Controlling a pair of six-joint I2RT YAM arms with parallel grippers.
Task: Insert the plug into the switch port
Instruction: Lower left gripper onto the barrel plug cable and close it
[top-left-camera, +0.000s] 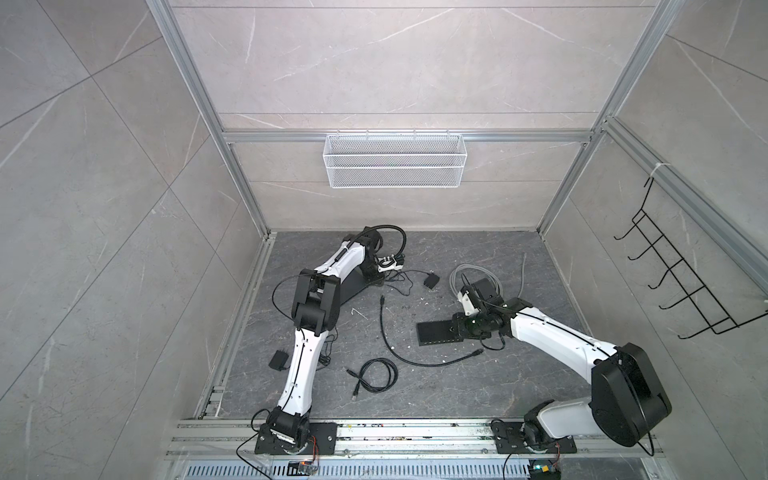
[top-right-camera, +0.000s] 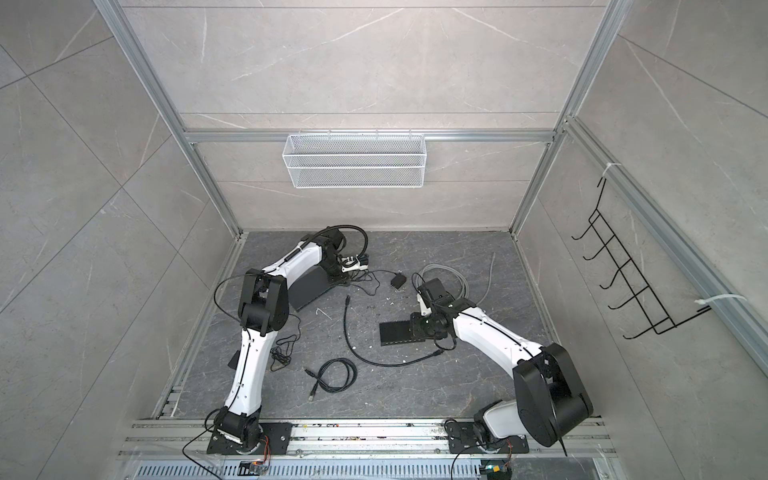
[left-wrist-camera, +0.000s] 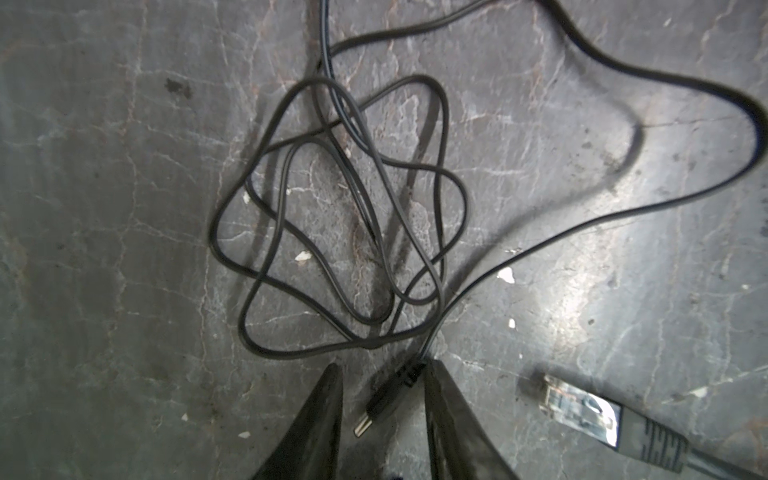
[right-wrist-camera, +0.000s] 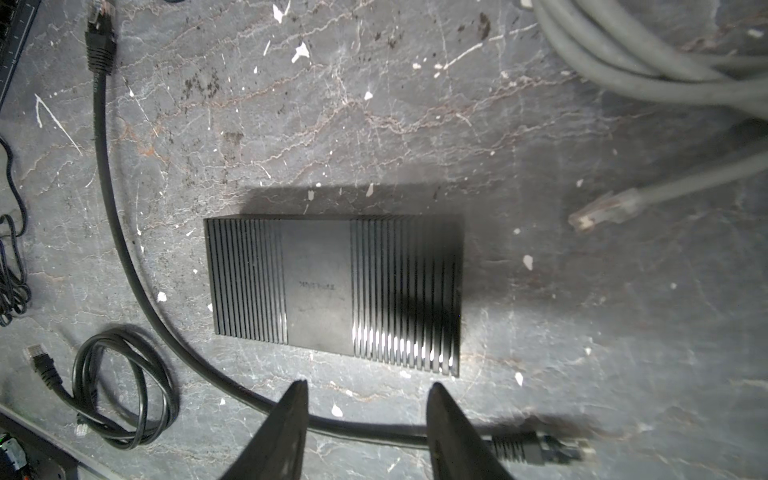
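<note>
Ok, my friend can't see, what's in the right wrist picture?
A flat, ridged black box lies on a grey table, ahead of the open right gripper. A black cable curves beside it; a clear plug lies apart.

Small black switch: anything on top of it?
Nothing rests on the small black switch; only shadow crosses its ribbed top. In both top views the right arm covers one end.

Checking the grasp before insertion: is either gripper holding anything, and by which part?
Right gripper: nothing, jaws open. Left gripper: cannot tell; the plug sits between its fingers, touching one near its rear end, with a gap to the other.
</note>
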